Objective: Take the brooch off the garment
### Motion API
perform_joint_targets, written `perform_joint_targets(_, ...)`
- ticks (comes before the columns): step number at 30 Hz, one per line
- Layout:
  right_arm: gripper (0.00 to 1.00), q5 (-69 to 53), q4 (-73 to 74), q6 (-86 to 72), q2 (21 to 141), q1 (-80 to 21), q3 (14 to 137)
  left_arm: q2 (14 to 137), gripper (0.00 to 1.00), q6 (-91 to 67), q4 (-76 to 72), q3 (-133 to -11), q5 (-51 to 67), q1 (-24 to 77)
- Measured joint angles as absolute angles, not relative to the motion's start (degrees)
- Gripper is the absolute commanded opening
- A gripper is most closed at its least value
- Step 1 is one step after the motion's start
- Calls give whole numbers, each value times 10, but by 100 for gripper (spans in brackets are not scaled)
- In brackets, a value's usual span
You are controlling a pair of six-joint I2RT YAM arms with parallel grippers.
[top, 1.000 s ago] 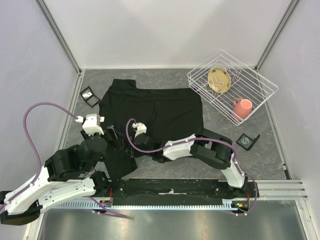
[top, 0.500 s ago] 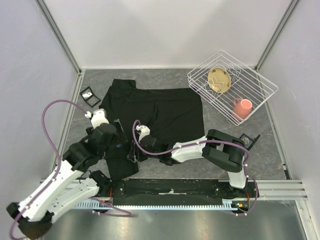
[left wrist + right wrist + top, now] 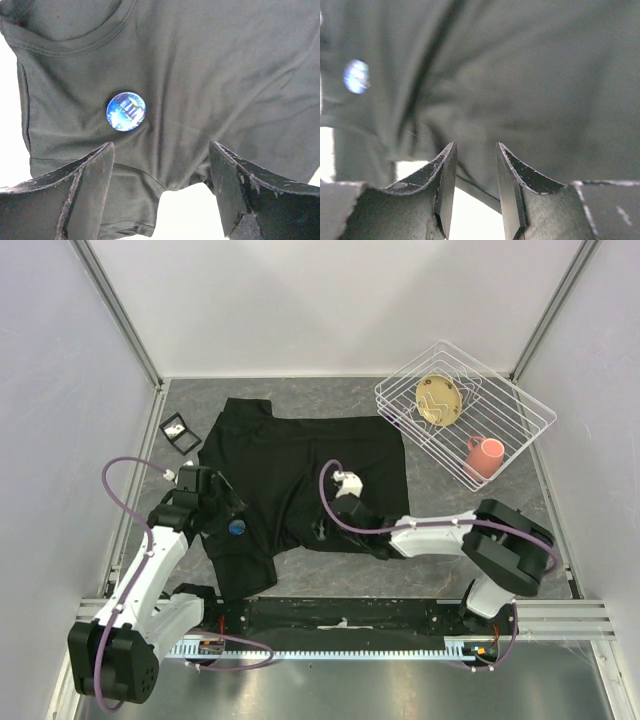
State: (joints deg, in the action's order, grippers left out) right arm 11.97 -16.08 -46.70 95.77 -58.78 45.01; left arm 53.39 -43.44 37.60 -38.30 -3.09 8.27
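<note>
Round blue brooch (image 3: 126, 111) pinned on big black T-shirt (image 3: 320, 455), not off yet. Left gripper (image 3: 160, 147) gaping over it, right gripper (image 3: 475, 147) slightly apart, empty.

Top view: bright, even light from overhead; shadows short and soft; the garment (image 3: 310, 470) reads flat black, its folds barely showing.
Glare: pale sheen on the metal strip (image 3: 400, 690) along the bottom edge.
Left wrist view: sharp; the brooch (image 3: 126, 111) glints; the counter (image 3: 182, 210) is blown out white at lower centre.
Right wrist view: fabric blurred, the brooch a smeared blue blob at upper left; right tool (image 3: 475, 150) edges crisper.
</note>
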Motion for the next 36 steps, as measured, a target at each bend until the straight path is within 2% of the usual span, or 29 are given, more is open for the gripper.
perform_joint_targets(5, 43, 196, -98, -469, 880, -595, 353, 531, 78, -463, 360, -354, -17, 71)
perform_joint_targets(7, 43, 221, -85, -474, 858, -595, 329, 544, 68, -473, 355, -354, -12, 66)
perform_joint_targets(9, 43, 242, -71, -478, 840, -595, 317, 562, 65, -484, 352, -353, -10, 60)
perform_joint_targets(10, 43, 253, -62, -480, 834, -595, 314, 573, 60, -488, 351, -353, -8, 56)
perform_joint_targets(13, 43, 276, -35, -482, 820, -595, 312, 609, 58, -501, 350, -352, -1, 48)
perform_joint_targets(17, 43, 288, 1, -469, 809, -595, 317, 642, 60, -517, 354, -352, -1, 46)
perform_joint_targets(20, 44, 284, 18, -447, 810, -597, 345, 669, 73, -523, 359, -353, -11, 45)
perform_joint_targets(23, 44, 279, 21, -425, 825, -610, 401, 689, 76, -528, 362, -354, -18, 45)
perform_joint_targets(25, 44, 273, 15, -413, 841, -620, 443, 692, 75, -530, 363, -356, -26, 45)
perform_joint_targets(28, 44, 264, 4, -402, 861, -634, 486, 693, 66, -533, 363, -360, -36, 45)
perform_joint_targets(36, 44, 228, -9, -401, 929, -656, 536, 708, 61, -542, 366, -369, -57, 45)
